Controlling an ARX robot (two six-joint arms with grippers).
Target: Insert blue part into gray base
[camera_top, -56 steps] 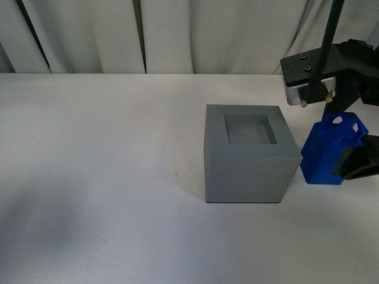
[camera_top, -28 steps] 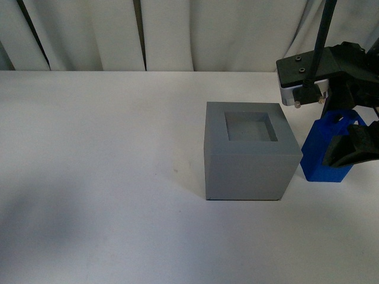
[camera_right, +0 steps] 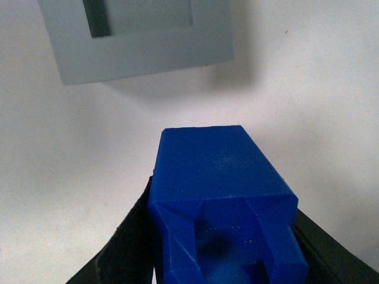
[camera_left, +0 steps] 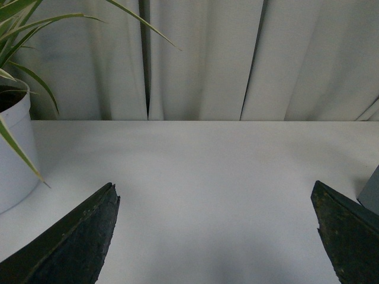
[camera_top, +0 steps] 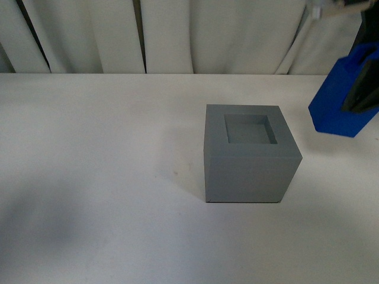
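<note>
Plainly, the right gripper (camera_right: 228, 254) is clamped on the blue part (camera_top: 337, 103), with a dark finger (camera_right: 127, 248) against each side. It holds the part tilted in the air, to the right of the gray base (camera_top: 251, 154) and apart from it. The base sits on the white table (camera_top: 89, 177), recess upward, while the left gripper (camera_left: 210, 236) hangs over the table, jaws spread wide.

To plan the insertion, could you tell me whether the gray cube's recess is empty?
Empty: the gray cube shows a bare recess; the blue block is held apart.
</note>
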